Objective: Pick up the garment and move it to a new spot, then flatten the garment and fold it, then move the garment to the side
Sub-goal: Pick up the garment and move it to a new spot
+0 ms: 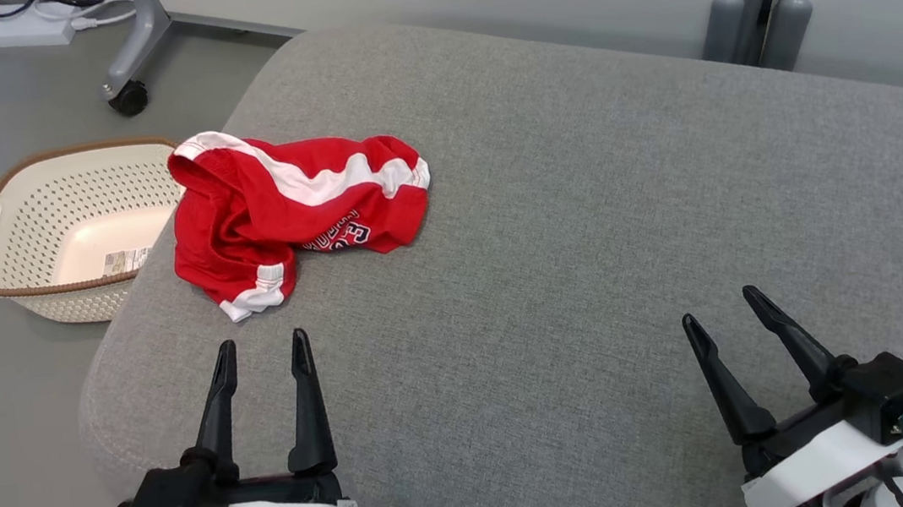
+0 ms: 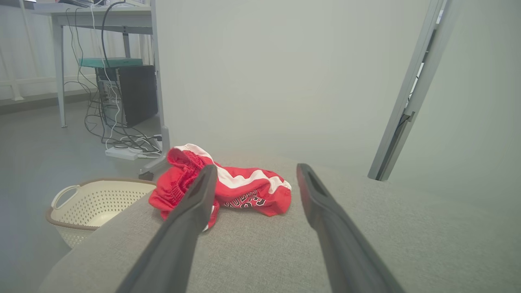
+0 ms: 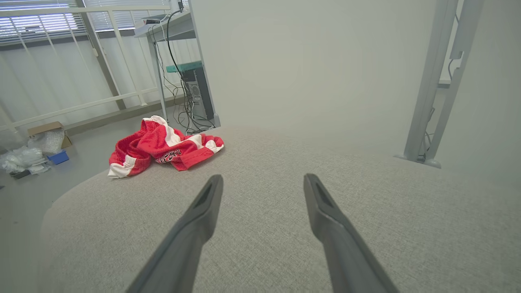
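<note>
The garment (image 1: 285,209) is a red piece with white stripes and dark lettering, lying crumpled near the far left edge of the grey cushioned surface (image 1: 585,230). It lies ahead of the fingers in the left wrist view (image 2: 236,191) and far off to the left in the right wrist view (image 3: 163,148). My left gripper (image 1: 263,350) hovers open just short of the garment, nothing between its fingers. My right gripper (image 1: 721,308) stands open at the lower right, well away from the cloth, over bare cushion.
A cream perforated laundry basket (image 1: 8,244) sits on the floor beside the cushion's left edge, right next to the garment. A wheeled frame leg (image 1: 131,90) and a grey post base (image 1: 757,23) stand behind. Cables and a computer (image 2: 130,97) lie further back.
</note>
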